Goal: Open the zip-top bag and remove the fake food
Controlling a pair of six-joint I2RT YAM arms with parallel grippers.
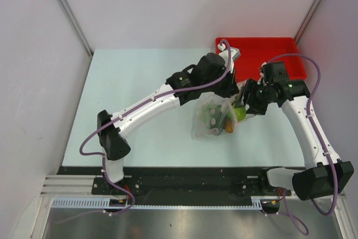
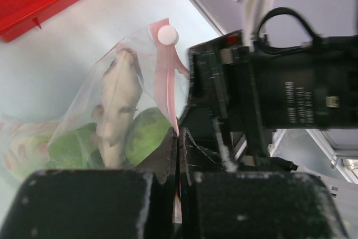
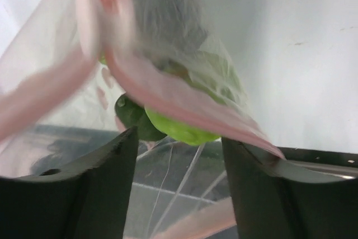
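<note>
Left wrist: bag is pinched at its strip by shut left jaws; right jaws are spread, bag between; fish inside.

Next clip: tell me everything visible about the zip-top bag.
The zip-top bag is clear, crinkly plastic with a pinkish-red zip strip and a white round tab. Its mouth end is raised between the arms, its bottom above the table. A pale fish and green pieces show inside. The left pincer is shut on the strip; the open right pincer straddles its edge.
</note>
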